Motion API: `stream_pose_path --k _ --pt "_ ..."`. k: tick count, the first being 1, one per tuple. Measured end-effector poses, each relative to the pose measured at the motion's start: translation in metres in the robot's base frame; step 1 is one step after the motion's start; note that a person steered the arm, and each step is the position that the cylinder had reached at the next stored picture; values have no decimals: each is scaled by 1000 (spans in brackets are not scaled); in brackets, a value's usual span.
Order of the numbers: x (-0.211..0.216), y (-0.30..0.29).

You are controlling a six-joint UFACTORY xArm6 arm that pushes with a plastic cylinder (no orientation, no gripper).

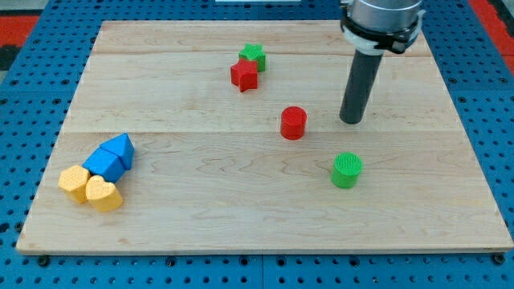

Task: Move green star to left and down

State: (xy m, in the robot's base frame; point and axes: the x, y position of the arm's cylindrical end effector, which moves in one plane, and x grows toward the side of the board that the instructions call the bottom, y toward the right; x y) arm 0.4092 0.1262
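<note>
Near the view's top on the wooden counter (241, 217), the green star (253, 55) touches the red star (244, 75) just below it, while my tip (351, 120), a bare rod without jaws, rests well right, beside the red cylinder (294, 123).

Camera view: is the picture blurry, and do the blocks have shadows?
Camera view: sharp and evenly lit; the green star and red cylinder cast only faint, soft shadows; my tip leaves no dark patch on the wooden board; no glare.
</note>
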Motion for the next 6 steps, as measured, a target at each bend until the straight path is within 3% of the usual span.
stream_pose_path --k 1,2,3,5,6 --pt "-103 -49" --pt "-139 -68" --pt "-103 -84" --pt "-124 -160" --pt "-152 -123"
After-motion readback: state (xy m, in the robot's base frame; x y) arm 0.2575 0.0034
